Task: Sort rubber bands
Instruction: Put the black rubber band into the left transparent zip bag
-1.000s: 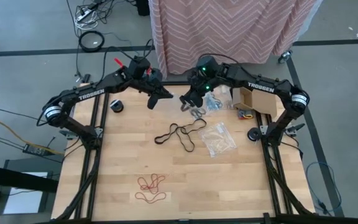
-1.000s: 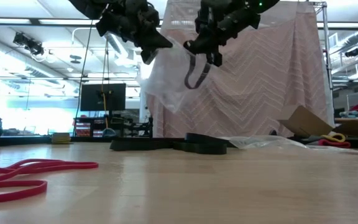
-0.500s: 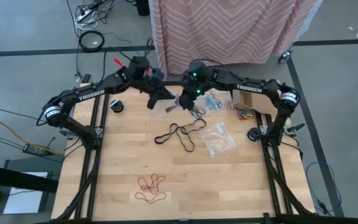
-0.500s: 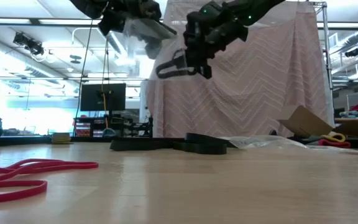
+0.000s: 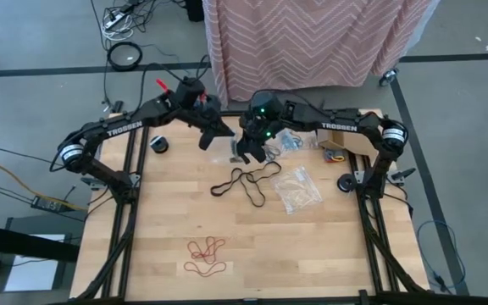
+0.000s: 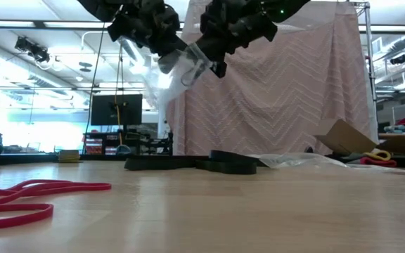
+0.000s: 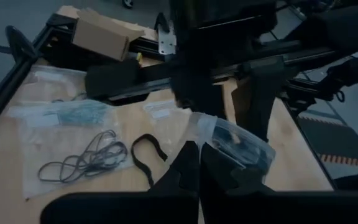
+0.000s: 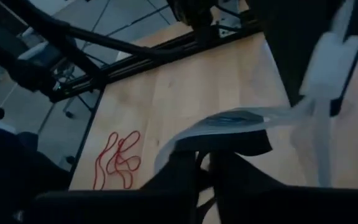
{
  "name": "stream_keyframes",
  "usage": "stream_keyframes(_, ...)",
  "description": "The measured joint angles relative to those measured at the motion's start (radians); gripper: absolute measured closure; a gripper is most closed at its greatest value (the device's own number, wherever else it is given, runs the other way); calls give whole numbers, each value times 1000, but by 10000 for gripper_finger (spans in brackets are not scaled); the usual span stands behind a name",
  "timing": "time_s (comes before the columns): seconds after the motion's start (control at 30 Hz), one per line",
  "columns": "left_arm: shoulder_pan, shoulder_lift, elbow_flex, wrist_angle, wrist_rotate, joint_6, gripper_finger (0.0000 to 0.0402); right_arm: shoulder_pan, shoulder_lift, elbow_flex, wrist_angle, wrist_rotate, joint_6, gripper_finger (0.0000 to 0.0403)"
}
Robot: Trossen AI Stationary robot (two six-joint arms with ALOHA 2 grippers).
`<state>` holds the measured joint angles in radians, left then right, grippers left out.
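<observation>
The left hand [image 5: 213, 134] is up in the air over the back of the tabletop [image 5: 329, 246], and its fingers are pinched tight on a corner of a clear bag [image 6: 181, 65]. Right beside it, the right hand [image 5: 246, 152] pokes at the open mouth of that bag; I cannot tell if its fingers are apart or together. Dark bands [image 7: 238, 144] sit inside the bag. Lower down, in the middle of the tabletop, lie the black bands [image 5: 246, 181] in a loose tangle. To their right is another bag [image 5: 299, 190] with light bands in it. The red bands [image 5: 206, 257] lie near the front edge, well apart from the rest. Bands are light, soft and stretchy, and they catch on each other, so I think it is best to pinch one loop where it sticks out from the pile and lift slowly.
</observation>
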<state>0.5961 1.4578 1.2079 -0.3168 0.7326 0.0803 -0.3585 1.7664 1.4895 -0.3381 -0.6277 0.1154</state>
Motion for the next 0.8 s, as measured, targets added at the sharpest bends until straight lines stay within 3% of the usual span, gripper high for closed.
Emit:
stream_keyframes(0.27,-16,1,0,3,22,-9,402,-1,0,0,7,9,81,217)
stream_keyframes(0.37,-33,1,0,-3,42,-15,402,-8,0,0,29,21,114,178)
stream_keyframes(0.5,-48,1,0,-18,44,-15,402,-9,0,0,79,25,134,160)
stream_keyframes(0.8,-49,9,0,-26,62,-29,402,40,0,0,128,48,82,173)
